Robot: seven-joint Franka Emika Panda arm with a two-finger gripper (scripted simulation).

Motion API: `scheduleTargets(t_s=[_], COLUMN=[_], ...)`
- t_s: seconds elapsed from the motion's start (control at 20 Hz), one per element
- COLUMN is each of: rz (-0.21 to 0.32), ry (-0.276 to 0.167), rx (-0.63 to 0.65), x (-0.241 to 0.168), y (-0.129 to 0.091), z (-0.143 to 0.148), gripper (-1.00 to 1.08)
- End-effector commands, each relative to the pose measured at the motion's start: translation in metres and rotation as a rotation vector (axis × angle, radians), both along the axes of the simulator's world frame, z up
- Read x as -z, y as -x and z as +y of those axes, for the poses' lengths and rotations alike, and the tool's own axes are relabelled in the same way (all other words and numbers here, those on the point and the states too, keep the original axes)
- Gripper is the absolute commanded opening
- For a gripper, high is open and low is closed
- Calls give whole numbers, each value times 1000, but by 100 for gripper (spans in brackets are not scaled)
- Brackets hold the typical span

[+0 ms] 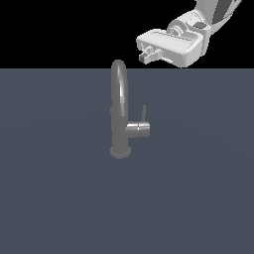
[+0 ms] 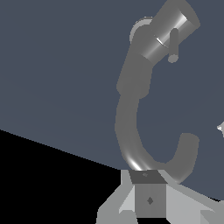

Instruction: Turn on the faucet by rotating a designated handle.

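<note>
You have one faucet near the middle of the flat surface, with one handle — a thin upright rod on the end of the side cylinder, on the exterior view's right. Expect rigid metal: smooth, probably slippery, pivoting only about its joint. Take hold of the rod near its free tip. The single gripper hangs above, clear of the faucet, holding nothing — whether its jaws stand apart cannot be told.

White glossy arm, boxy pincer, grey fingers
</note>
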State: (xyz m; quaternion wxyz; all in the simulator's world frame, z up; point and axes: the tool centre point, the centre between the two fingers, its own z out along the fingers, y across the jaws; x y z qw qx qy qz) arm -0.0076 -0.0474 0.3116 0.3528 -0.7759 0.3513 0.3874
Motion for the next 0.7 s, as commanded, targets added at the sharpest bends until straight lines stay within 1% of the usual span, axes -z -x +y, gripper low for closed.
scheduleTargets(t_s=[0.0, 0.35, 0.65], rz=[56, 219, 331], ry=[-52, -199, -298], rx=[53, 209, 315], x=[19, 76, 117], y=[-8, -25, -30], z=[-4, -9, -9], gripper=[-100, -100, -100])
